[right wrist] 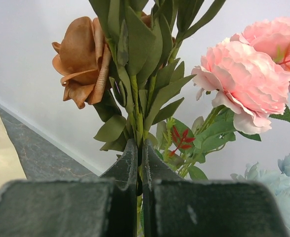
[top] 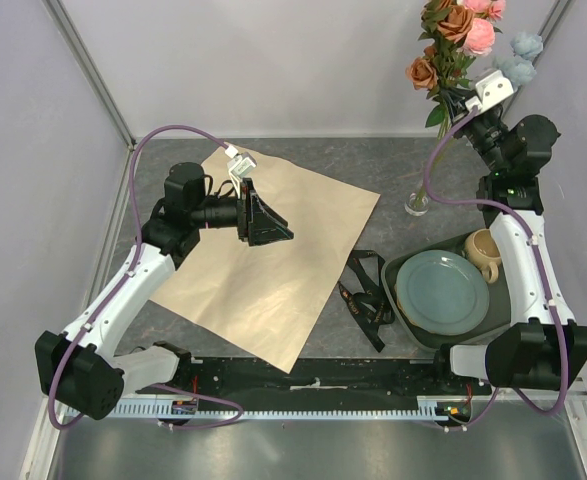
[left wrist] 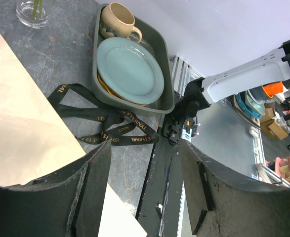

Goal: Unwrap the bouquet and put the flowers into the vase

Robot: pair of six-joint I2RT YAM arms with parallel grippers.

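At nine o'clock on the table, the flat orange-tan kraft paper sheet (top: 273,260) lies under the left gripper (left wrist: 145,185), its jaws spread and empty. Four o'clock: a grey-green tray (left wrist: 168,94), with the black gold-lettered ribbon (top: 368,298) beside it. One o'clock: the right gripper (right wrist: 139,168) is pinching the pink and rust artificial flowers (top: 458,35), their stems down in the small clear glass vase (top: 418,203).

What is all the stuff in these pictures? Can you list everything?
flowers: one bunch, pink, orange-brown and pale blue, far right, stems in the vase
vase: one, clear glass, right of the paper
paper: one sheet, tan, flat in the middle
ribbon: one, black with gold letters, between paper and tray
tray: one, dark green, near right
plates: two, a blue-green one on top of a yellow one, in the tray
mug: one, beige, in the tray
table: one, grey
left gripper: one, black, open, empty, above the paper
right gripper: one, black, shut on the flower stems
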